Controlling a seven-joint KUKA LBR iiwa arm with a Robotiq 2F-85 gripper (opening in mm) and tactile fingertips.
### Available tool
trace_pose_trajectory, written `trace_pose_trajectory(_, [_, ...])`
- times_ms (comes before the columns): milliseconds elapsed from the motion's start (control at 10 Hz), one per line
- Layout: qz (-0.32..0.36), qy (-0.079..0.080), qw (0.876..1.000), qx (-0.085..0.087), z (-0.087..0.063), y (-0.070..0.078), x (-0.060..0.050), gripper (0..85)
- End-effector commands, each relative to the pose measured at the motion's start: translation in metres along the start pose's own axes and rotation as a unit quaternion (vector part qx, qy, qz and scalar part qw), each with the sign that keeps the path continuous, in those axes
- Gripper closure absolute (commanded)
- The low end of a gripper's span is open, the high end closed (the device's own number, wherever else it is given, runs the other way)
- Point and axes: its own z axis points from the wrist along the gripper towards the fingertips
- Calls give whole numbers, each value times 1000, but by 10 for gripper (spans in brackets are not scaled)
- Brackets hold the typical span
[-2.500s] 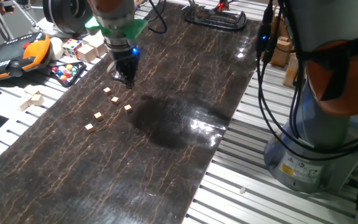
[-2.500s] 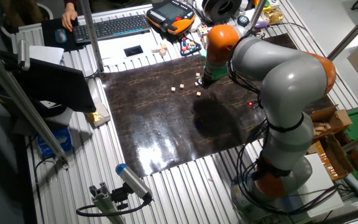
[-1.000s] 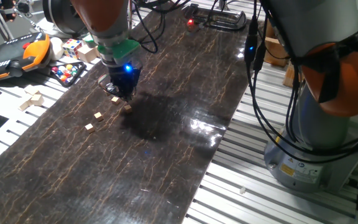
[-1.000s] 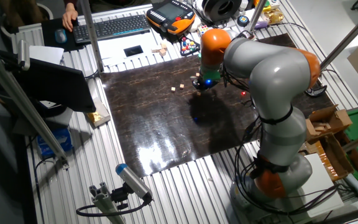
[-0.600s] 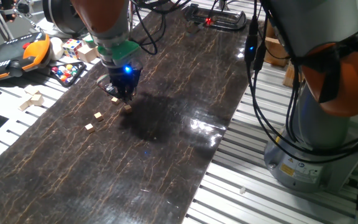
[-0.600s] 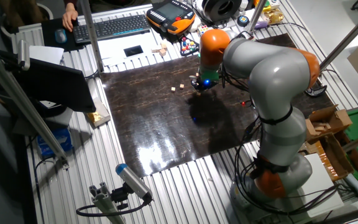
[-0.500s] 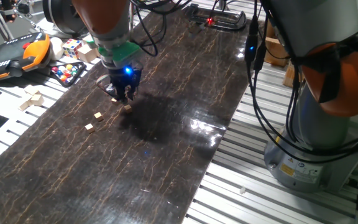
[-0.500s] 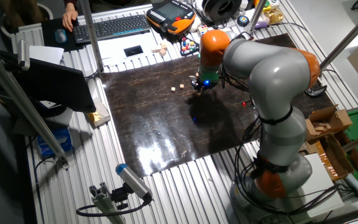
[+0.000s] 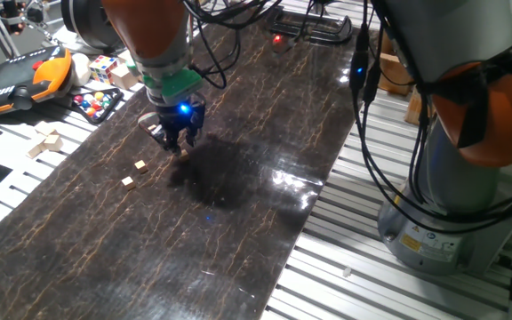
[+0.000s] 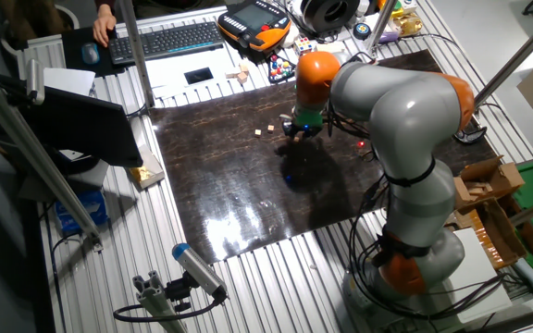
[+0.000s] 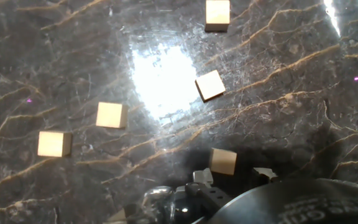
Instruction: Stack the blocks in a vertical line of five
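On the dark veined surface, the hand view showed all five cubes lying singly and well apart, none yet stacked. The pincer hung low over the group. Its two fingertips showed at the lower edge of that view, spread wider than a cube, so it was judged open and holding nothing.

The nearest cube lay just ahead of the tips and roughly between them. It sat closer to the left-hand tip in the picture, with a clear gap on the other side. Its faces ran nearly square to the line joining the tips, so little turning of the wrist seemed needed.

The second cube lay beyond it, turned at a slant. A third cube sat at the top edge. The last two cubes lay off to the left in the picture.

In one fixed view the pincer hid the near cubes, and only two outlying ones showed clear of it. In the other fixed view the pincer stood near the far edge of the surface, and the cubes there were too small to sort. The coming grasp appeared to depend on a short advance and on centring over the nearest cube.
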Motion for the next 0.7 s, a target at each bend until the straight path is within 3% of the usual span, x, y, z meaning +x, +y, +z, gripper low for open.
trace_pose_trajectory(0, [1, 0, 1000, 0, 1, 0, 0, 450])
trace_pose_trajectory(600, [-7, 8, 1000, 2, 4, -1, 0, 453])
